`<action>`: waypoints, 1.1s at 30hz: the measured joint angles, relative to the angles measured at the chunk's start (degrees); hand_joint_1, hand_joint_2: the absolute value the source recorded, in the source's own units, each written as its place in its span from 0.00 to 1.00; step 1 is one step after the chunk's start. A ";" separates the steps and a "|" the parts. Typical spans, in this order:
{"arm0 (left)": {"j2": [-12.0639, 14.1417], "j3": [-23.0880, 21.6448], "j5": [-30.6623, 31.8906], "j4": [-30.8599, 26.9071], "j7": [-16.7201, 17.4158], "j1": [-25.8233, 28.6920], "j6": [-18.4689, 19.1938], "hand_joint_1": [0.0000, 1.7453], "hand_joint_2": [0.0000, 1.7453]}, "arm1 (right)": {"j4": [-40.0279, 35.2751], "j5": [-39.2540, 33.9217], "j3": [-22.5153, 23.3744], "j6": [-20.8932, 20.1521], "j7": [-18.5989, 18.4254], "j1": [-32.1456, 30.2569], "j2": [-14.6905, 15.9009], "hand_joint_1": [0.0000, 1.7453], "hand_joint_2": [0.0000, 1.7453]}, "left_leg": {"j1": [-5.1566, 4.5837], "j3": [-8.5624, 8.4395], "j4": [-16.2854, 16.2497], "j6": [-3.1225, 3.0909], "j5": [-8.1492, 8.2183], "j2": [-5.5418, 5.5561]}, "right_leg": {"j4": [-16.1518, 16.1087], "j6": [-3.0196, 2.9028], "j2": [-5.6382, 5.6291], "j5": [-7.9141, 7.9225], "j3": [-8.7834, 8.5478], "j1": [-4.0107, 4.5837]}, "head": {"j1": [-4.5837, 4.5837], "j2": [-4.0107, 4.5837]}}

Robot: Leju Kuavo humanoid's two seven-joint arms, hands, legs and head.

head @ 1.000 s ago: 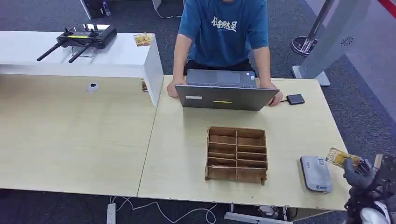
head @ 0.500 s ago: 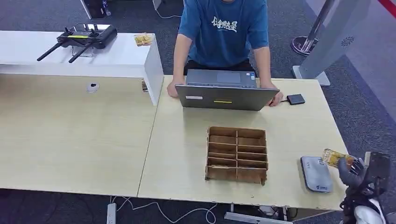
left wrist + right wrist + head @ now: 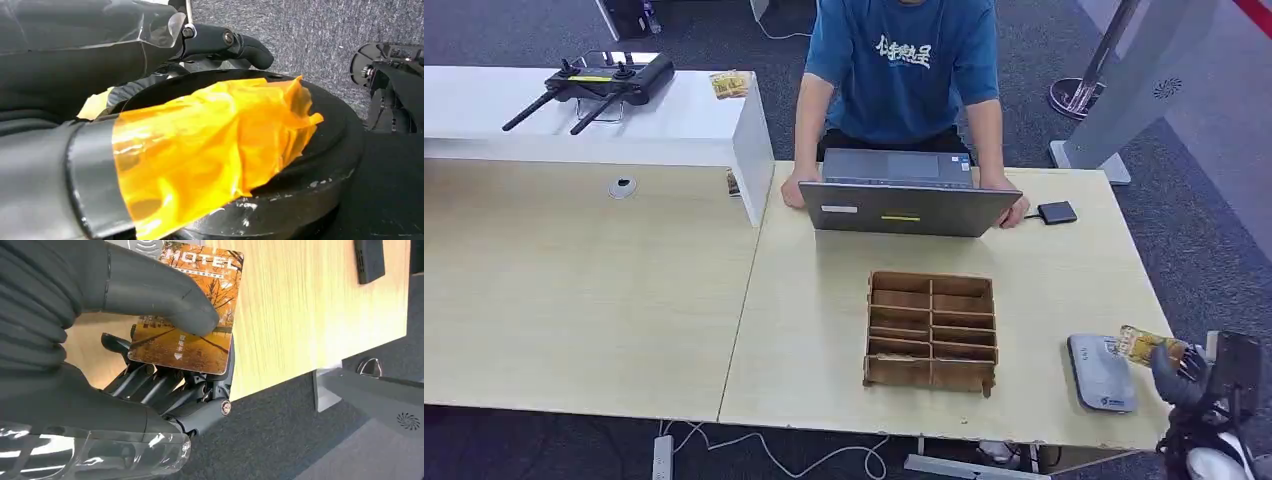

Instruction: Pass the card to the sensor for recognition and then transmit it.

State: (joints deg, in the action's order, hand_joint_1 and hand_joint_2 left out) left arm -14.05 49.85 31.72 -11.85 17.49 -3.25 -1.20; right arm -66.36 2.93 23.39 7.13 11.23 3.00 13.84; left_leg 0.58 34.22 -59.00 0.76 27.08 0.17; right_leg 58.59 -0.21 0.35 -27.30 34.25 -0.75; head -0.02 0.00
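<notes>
Robot's right hand (image 3: 1181,368) carrying a hotel card (image 3: 1142,345) toward a grey sensor (image 3: 1101,372).

The thumb presses the orange card against the fingers (image 3: 150,382) beneath it; the card juts from the hand, its far edge at the sensor's near side; the presenting step looks under way; next, the card likely needs laying flat over the sensor; the left hand is still, but whether it is open cannot be told.
</notes>
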 joint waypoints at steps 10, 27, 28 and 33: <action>0.00 0.68 -0.42 0.00 0.00 0.00 -0.13 0.00 0.00 | -1.00 1.05 0.00 -0.57 -0.39 -1.64 -0.02 1.00 1.00 | 0.00 0.00 0.00 0.00 0.01 -0.01 | 0.00 0.00 0.00 -0.01 0.00 0.00 | 0.00 0.00; 0.00 1.05 -0.57 0.02 0.00 0.00 -0.15 0.00 0.00 | -0.96 2.12 0.00 -1.86 -0.46 -2.23 -0.07 1.00 1.00 | 0.00 0.00 0.00 0.00 0.02 -0.01 | 0.00 0.00 -0.01 -0.01 0.00 0.00 | 0.00 0.00; 0.00 1.09 -0.59 0.02 0.00 0.00 -0.15 0.00 0.00 | -0.92 2.12 0.00 -2.12 -0.52 -2.28 -0.07 1.00 1.00 | 0.00 0.00 0.00 0.00 0.02 -0.01 | 0.00 0.00 -0.01 -0.01 0.00 0.00 | 0.00 0.00; 0.00 1.18 -0.66 0.02 0.00 0.00 -0.17 0.00 0.00 | -0.68 3.04 0.00 -2.95 -1.01 -2.52 -0.07 1.00 1.00 | 0.00 0.00 0.00 0.00 0.02 -0.01 | 0.00 0.00 -0.01 -0.01 0.00 0.00 | 0.00 0.00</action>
State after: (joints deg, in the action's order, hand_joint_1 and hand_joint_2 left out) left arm -14.05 51.04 31.06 -11.82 17.49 -3.25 -1.38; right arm -67.04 5.97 23.39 4.17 10.23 0.47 13.77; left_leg 0.58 34.22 -59.00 0.76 27.10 0.16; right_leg 58.59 -0.21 0.34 -27.31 34.25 -0.76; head -0.02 0.00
